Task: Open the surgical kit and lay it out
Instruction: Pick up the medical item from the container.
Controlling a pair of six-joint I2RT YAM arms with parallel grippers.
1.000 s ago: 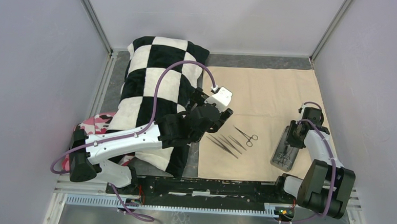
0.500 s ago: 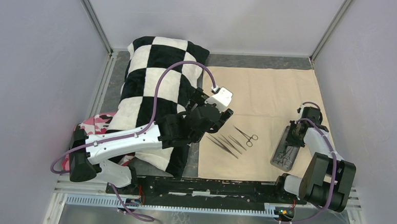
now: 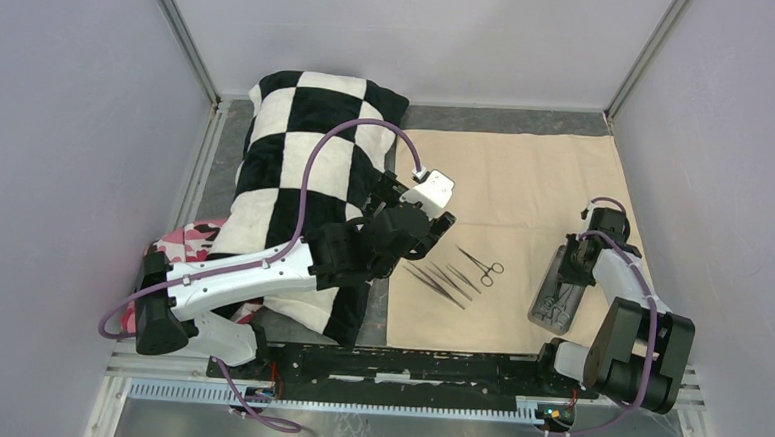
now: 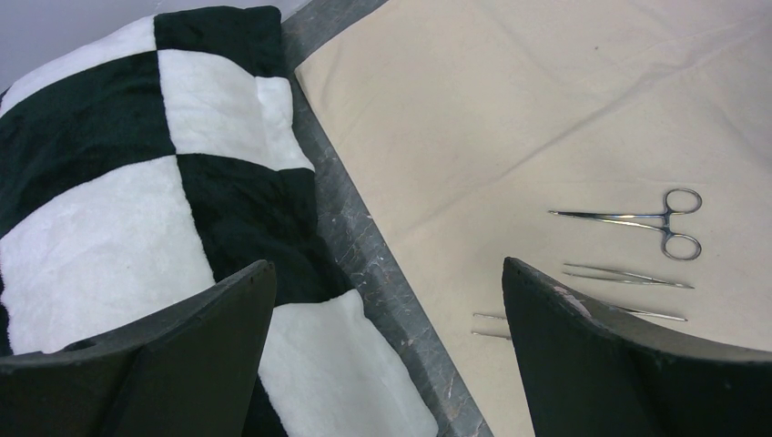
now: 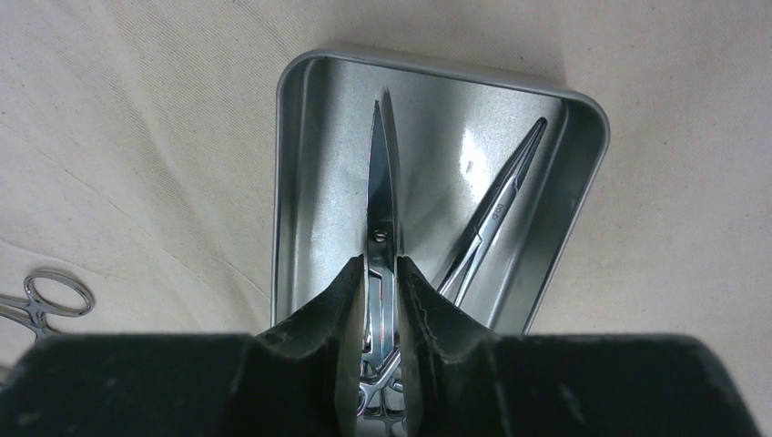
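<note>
Right hand (image 5: 382, 305): closed on scissors (image 5: 377, 173) inside the metal tray (image 5: 289, 164).
Left hand (image 4: 387, 269): wide open, well left of the tray.
Beige cloth wrap (image 3: 526, 176): spread flat under the tray.
Forceps (image 3: 483, 265), tweezers (image 3: 440, 281): on the wrap, left of the tray.

The left arm (image 3: 245, 276) is built of a long white shell link, dotted with small dark screws, set between bulky matt-black joint housings. A purple cable (image 3: 369, 121) is run from its base, at 8 o'clock in the overhead view, to a white boxy wrist camera (image 3: 431, 191) near the centre. The right arm (image 3: 621, 281), at 4 o'clock, is made the same way (a shorter white link, black joints) and is trailed by its own purple cable (image 3: 649, 332). The left gripper (image 4: 387, 266) is fitted with broad, matt-black, tapering fingers (image 4: 173, 346). The right gripper (image 5: 382, 264) is fitted alike, its fingers (image 5: 309, 350) faintly scuffed.
</note>
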